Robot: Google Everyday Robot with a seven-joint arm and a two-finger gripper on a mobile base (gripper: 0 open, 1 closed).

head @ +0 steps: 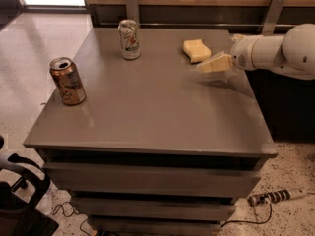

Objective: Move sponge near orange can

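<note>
On the grey cabinet top (147,117), toward the back right, the sponge (197,50) lies flat. The gripper (209,65) hovers just beside the sponge's near-right side, over its own shadow and holding nothing; whether it is spread or pressed together cannot be told. The orange can (67,81) stands upright near the left edge, well apart from the sponge. A white-and-green can (129,39) stands upright at the back.
</note>
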